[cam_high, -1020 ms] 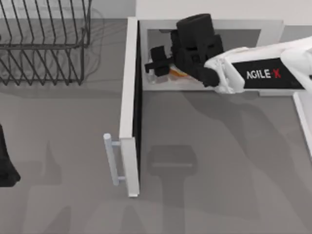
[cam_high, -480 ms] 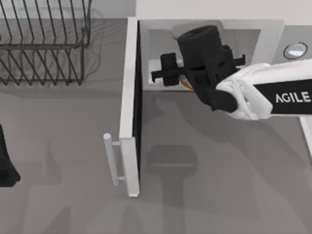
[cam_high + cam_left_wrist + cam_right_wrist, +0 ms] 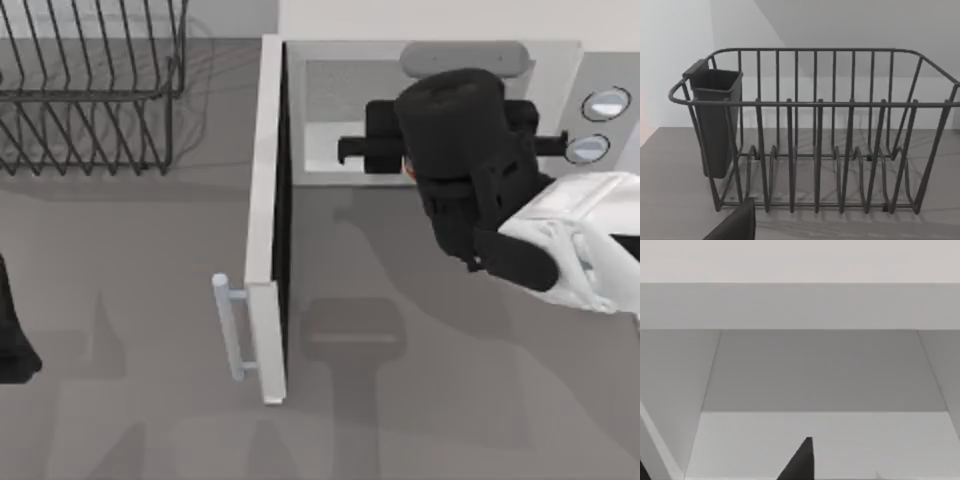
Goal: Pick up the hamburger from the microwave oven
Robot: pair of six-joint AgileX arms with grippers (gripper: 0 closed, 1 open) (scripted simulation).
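Note:
The microwave oven (image 3: pixel 560 62) stands at the back of the table with its door (image 3: pixel 266 200) swung wide open toward the front. My right gripper (image 3: pixel 400 160) hangs at the mouth of the pale cavity (image 3: pixel 330 120), shut on the hamburger (image 3: pixel 408 172). Only a small red-orange sliver of it shows under the black gripper body. In the right wrist view the cavity's back wall (image 3: pixel 820 370) faces me, with one dark fingertip (image 3: pixel 802 460) low in the picture. My left arm (image 3: pixel 10 335) is parked at the table's left edge.
A dark wire rack (image 3: pixel 90 90) stands at the back left, with a dark cup (image 3: pixel 715 120) hung on its end. The door's bar handle (image 3: pixel 228 325) juts out to the left. Two round knobs (image 3: pixel 605 103) sit on the oven's right panel.
My right gripper has drawn back out of the cavity, to the right and higher, carrying the hamburger with it. The oven's knobs have come into sight. The left arm has not moved.

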